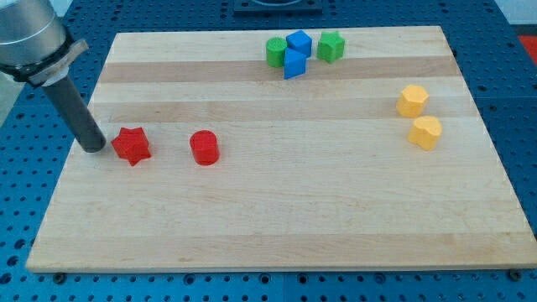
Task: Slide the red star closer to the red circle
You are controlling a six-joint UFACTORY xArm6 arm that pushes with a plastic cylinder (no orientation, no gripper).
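1. The tip (95, 148) sits on the board (277, 218) just beside the red star (132, 146), on the star's left in the view. It's a bare rod, so nothing opens or closes.
2. The red circle (204, 148) is near the star's right.
3. Green, blue and yellow blocks sit well apart.

pale wooden board (277, 218) lies on a blue perforated table (524, 126), perhaps metal; even light.

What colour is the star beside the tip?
Red: the red star, just right of my tip, in the camera view.
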